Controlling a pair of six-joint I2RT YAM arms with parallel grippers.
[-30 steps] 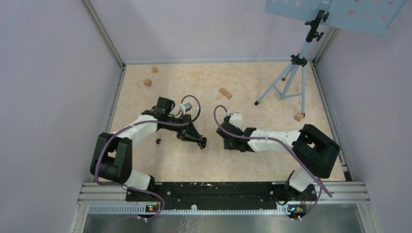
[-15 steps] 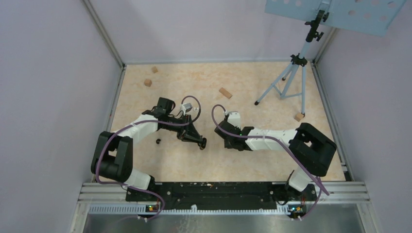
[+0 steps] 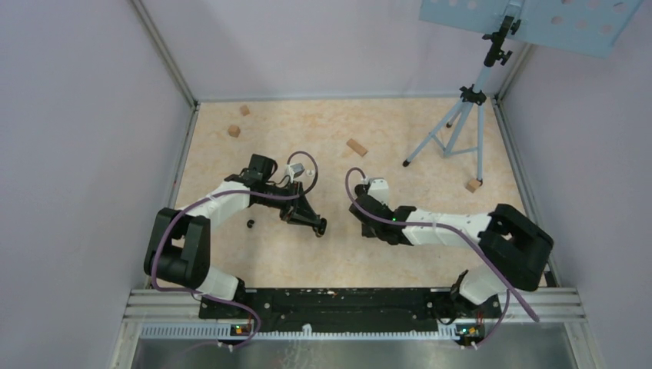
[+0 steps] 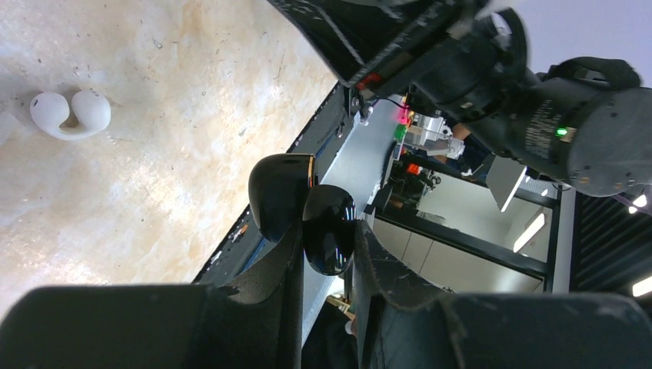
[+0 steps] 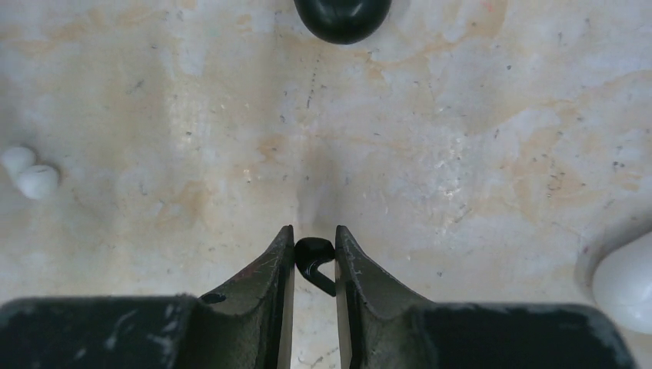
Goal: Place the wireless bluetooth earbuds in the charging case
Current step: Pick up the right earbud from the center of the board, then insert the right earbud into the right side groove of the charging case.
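In the right wrist view my right gripper (image 5: 314, 240) is shut on a small black earbud (image 5: 314, 252), pinched at the fingertips just over the tabletop. My left gripper (image 4: 327, 238) is shut on the black charging case (image 4: 329, 231), which stands hinged open, its other half (image 4: 281, 192) leaning left. In the top view the left gripper (image 3: 317, 224) and right gripper (image 3: 378, 227) face each other mid-table. A white earbud (image 4: 69, 114) lies on the table. Another black earbud (image 3: 251, 224) lies beside the left arm.
A second black case (image 5: 342, 15) lies ahead of the right gripper, a white case (image 5: 627, 280) to its right, white earbuds (image 5: 27, 175) to its left. Wooden blocks (image 3: 234, 131) (image 3: 356, 147) (image 3: 473, 185) and a tripod (image 3: 461, 115) stand further back.
The right gripper has closed onto the black earbud, and the right arm's elbow has swung to the right. The left arm has stayed still with the case.
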